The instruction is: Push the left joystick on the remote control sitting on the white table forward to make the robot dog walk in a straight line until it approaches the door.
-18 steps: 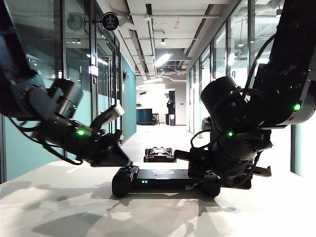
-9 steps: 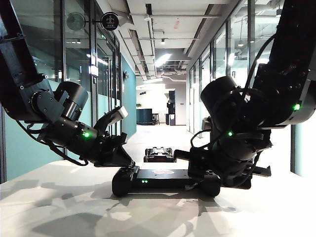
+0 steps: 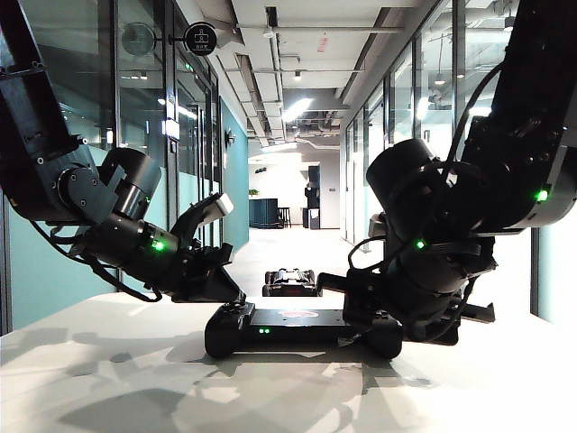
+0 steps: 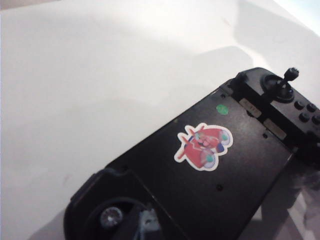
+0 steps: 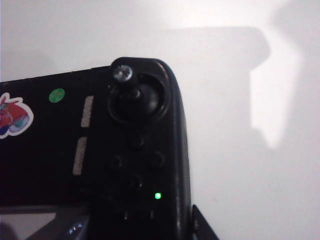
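Now the remote control point(image 3: 302, 329) lies at lower centre on the white counter point(image 3: 135, 379), held at its right end by the right gripper point(image 3: 374, 327), while the left gripper point(image 3: 225, 293), its opening hidden, hovers over the left joystick point(image 4: 111, 218); a crooked push could turn the robot dog point(image 3: 291, 281).

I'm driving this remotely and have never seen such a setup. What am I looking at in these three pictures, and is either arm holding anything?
This is a robot with two black arms. The wide picture comes from a fixed camera facing down a corridor. The other two come from a camera on each wrist. A black controller lies on the white table. The left end effector is at the controller's left end, by the left stick; whether it is open is unclear. The right end effector looks closed around the controller's right end, steadying it. A small robot dog stands in the corridor beyond.
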